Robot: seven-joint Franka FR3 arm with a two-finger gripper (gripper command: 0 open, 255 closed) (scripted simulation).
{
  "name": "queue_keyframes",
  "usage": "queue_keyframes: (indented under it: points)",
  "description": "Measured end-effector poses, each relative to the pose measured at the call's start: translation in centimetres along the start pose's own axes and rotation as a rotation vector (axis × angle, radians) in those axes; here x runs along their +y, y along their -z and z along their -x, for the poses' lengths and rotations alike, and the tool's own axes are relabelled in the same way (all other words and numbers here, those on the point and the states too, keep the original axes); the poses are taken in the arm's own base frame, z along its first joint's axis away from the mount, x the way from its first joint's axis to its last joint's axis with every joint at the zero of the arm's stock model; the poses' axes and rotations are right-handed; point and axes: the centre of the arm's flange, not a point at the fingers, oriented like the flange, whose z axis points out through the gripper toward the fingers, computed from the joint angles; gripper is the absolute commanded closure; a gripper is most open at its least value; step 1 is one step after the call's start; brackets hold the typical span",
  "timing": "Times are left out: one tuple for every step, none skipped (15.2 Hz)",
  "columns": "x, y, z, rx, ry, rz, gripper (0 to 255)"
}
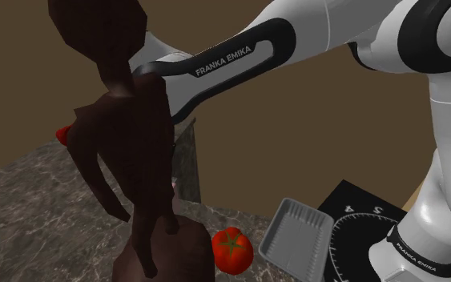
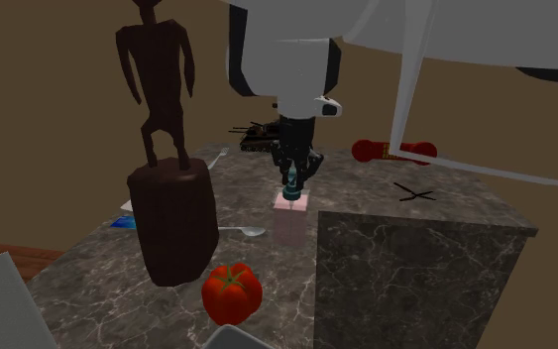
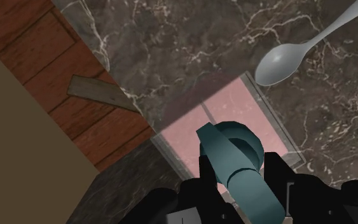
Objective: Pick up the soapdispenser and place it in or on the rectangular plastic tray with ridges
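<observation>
1. Gripper point(image 2: 292, 176): points straight down over the soap dispenser point(image 2: 291, 208). The jaws are narrow. In the wrist view the black fingers point(image 3: 208, 175) sit tight against both sides of the teal pump head point(image 3: 234, 149), so they are clasping it.
2. Soap dispenser: pink translucent body with a teal pump, standing upright. It is on the dark marble counter point(image 2: 415, 258), to the right of the dark statue point(image 2: 163, 89) in the second exterior view and a bit farther back. I can't tell whether its base touches the counter or is just off it.
3. Tray point(image 1: 294, 234): grey, rectangular, with a ridged floor. In the shoulder view it lies to the right of the statue, and nothing is in it. The dispenser is not in it or on it.
4. Tomato point(image 1: 231, 248): red, just right of the statue's block base, between the base and the tray in the shoulder view.
5. Spoon point(image 3: 285, 60): lies flat on the counter, between the statue's base and the dispenser in the second exterior view, apart from both.
6. Toy tank point(image 2: 262, 137) and a red dumbbell-shaped item point(image 2: 395, 151): on the counter behind and to the right of the statue in the second exterior view, well apart from it.
</observation>
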Motion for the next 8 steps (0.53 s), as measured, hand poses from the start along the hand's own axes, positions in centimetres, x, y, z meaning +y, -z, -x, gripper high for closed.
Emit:
queue_keyframes:
  points:
    - [0.01, 0.01, 0.0, 0.0, 0.0, 0.0, 255]
    - [0.01, 0.01, 0.0, 0.0, 0.0, 0.0, 255]
    - [0.02, 0.01, 0.0, 0.0, 0.0, 0.0, 255]
    - [0.02, 0.01, 0.0, 0.0, 0.0, 0.0, 255]
    - [0.02, 0.01, 0.01, 0.0, 0.0, 0.0, 255]
    - [0.01, 0.0, 0.01, 0.0, 0.0, 0.0, 255]
    - [0.05, 0.2, -0.01, -0.001, 0.0, 0.001, 255]
    - [0.02, 0.57, -0.05, -0.001, 0.0, 0.001, 255]
